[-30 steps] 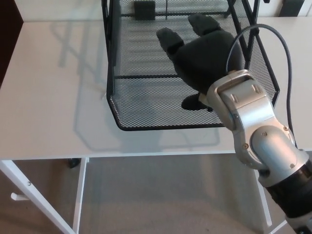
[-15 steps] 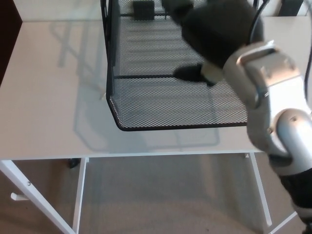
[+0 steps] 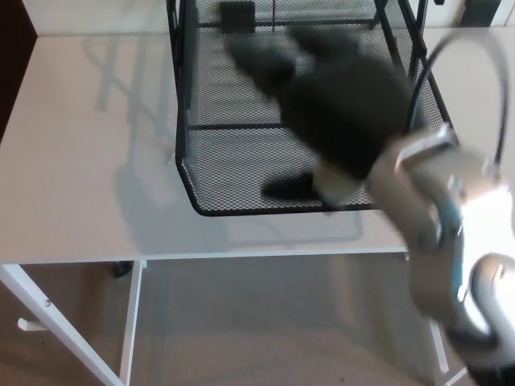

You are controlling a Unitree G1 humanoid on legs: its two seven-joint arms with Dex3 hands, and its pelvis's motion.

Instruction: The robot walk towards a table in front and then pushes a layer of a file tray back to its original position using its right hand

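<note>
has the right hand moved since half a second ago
Yes. The right hand has swung toward picture left and nearer the tray's front rim; the tray stays put.

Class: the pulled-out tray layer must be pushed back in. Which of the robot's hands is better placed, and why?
The right hand. It hangs directly over the pulled-out mesh layer of the file tray, near its front rim, though blurred. The left hand does not show in the head view.

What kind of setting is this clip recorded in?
Probably an office or a lab test room: a plain white table holding a black mesh file tray, with beige carpet beneath. The robot's right hand, blurred, is over the tray.
</note>
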